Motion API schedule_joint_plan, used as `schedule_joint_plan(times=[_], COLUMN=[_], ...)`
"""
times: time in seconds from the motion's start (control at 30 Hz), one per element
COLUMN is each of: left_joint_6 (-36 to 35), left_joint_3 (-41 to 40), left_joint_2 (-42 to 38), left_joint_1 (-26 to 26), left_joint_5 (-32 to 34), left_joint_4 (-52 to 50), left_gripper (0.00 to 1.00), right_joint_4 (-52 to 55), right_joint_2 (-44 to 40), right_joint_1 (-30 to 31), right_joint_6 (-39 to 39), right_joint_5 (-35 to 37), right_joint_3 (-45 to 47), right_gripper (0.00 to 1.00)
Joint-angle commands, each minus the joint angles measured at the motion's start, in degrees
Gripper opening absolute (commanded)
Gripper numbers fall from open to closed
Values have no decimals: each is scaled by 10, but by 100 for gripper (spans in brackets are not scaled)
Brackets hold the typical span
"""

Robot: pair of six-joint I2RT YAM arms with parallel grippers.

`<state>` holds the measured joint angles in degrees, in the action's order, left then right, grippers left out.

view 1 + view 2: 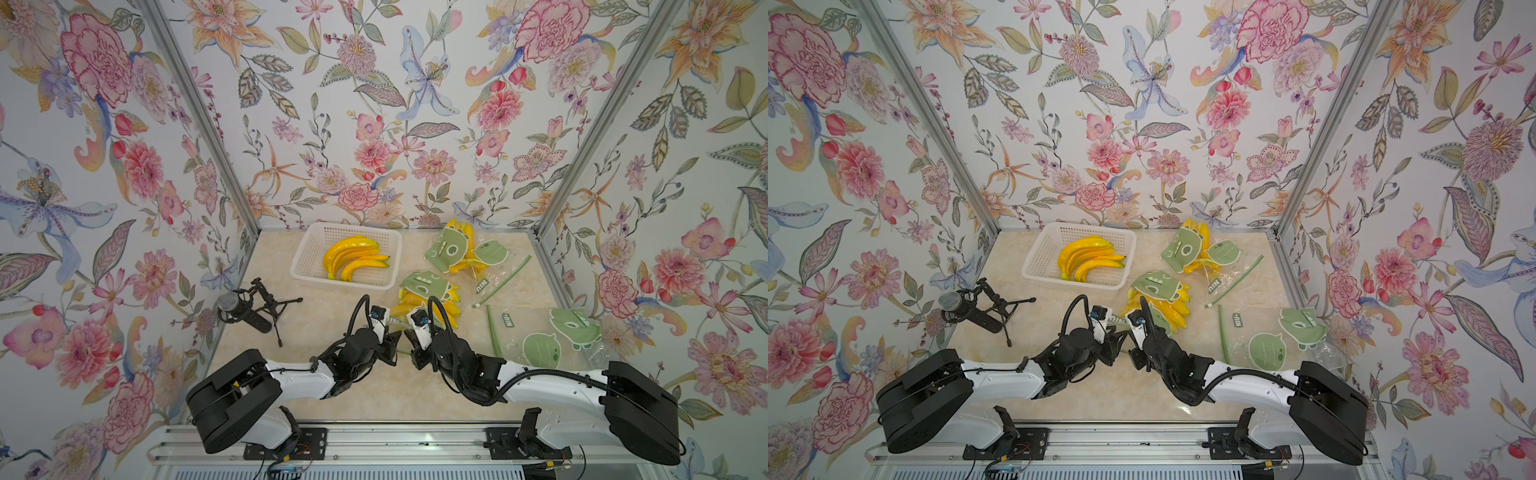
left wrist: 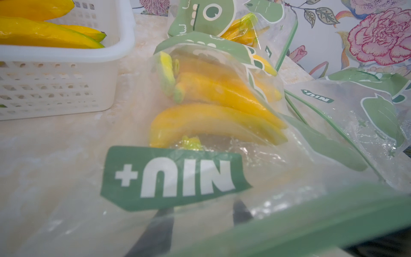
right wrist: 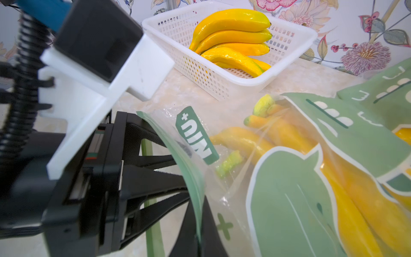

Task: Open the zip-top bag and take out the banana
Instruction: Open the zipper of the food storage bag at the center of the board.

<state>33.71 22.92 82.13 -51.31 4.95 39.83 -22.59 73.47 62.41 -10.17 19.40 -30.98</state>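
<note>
So the bag [image 3: 289, 200] is lying mid-table just beside the basket [image 1: 307, 257], mouth toward the robot, and the bananas [image 3: 242, 140] aren't out yet. Right claw [image 3: 198, 222] is pinched tight on the green zip strip [image 3: 191, 169], I'd guess to hold one lip up off the table. Left claw [image 3: 178, 175] sits at that same mouth with its fingers spread apart, gripping nothing I can see, probably so it can reach in for the bunch.

White "NIU+" on green label [image 2: 175, 178] of zip-top bag [image 2: 222, 93], same on empty bag [image 2: 367, 115]
</note>
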Motion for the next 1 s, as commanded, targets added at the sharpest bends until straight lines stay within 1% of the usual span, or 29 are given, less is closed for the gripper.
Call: schedule_joint_plan(times=[0.0,0.1,0.17,0.33,0.43,0.53,0.6,0.83,0.97], left_joint_6=[12,24,41,13,-6,-11,-7,14,15], left_joint_3=[-15,-26,-33,-36,-27,-15,-17,-50,-59], left_joint_2=[2,-7,-22,-50,-45,-31,-28,-22,-29], left_joint_1=[7,7,8,11,11,11,12,16,17], left_joint_5=[20,43,66,61,50,40,45,53,54], left_joint_4=[39,41,34,24,16,7,7,21,11], left_gripper=[47,53,60,63,63,62,61,55,53], right_joint_4=[-7,-8,-6,4,13,15,18,53,53], right_joint_2=[-12,-14,-15,-12,-14,-23,-32,-49,-54], right_joint_1=[4,4,4,4,3,3,3,-10,-15], right_joint_6=[-22,-26,-27,-19,-19,-21,-22,-35,-41], right_joint_5=[15,14,12,0,-5,-7,-4,11,13], right_joint_3=[1,4,4,-1,-2,0,3,2,8], right_gripper=[0,0,0,2,6,10,12,10,8])
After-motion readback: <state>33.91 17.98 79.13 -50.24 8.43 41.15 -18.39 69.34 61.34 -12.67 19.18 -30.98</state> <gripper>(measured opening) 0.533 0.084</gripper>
